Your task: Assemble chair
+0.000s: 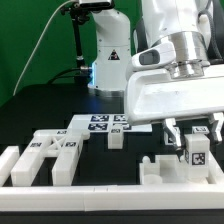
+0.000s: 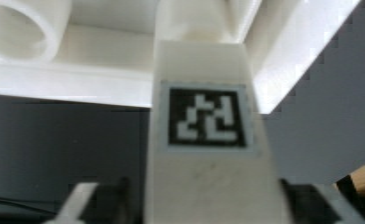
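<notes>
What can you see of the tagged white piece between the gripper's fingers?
The tagged piece is a chunky matte-white plastic post with one black-and-white square tag on its face. It stands upright at the exterior view's right, its foot beside a low white block; contact there is unclear. The gripper straddles it, fingers on either side, and they are clamping it.

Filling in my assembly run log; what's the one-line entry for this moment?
gripper: closed | straddles: upright matte-white plastic chair post with square tag | grip: clamped | other white chair pieces: lying nearby
</notes>
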You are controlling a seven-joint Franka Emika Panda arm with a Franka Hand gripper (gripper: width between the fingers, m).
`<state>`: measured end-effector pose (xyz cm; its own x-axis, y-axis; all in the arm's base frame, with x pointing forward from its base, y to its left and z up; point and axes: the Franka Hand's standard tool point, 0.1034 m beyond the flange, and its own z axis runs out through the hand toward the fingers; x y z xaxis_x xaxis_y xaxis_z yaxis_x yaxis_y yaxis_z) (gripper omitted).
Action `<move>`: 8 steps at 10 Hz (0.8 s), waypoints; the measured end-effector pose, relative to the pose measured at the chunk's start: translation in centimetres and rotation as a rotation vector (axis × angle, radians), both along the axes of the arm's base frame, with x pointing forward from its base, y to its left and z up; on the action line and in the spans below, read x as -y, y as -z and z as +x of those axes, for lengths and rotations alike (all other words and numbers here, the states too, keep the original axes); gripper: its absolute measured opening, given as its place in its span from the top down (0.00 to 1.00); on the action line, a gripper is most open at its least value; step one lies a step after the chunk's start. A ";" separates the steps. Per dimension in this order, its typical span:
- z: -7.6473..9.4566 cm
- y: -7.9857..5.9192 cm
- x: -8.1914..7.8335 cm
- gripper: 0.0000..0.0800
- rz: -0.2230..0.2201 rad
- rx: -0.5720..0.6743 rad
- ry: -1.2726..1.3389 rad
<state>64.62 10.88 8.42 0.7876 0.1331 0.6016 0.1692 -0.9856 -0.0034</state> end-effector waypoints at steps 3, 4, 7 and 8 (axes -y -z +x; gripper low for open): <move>0.0 0.0 0.0 0.21 -0.001 -0.001 -0.001; 0.0 0.0 0.0 0.19 -0.001 -0.001 -0.001; 0.0 0.1 0.0 0.19 -0.001 -0.001 -0.002; 0.0 0.1 0.0 0.19 -0.002 -0.003 -0.002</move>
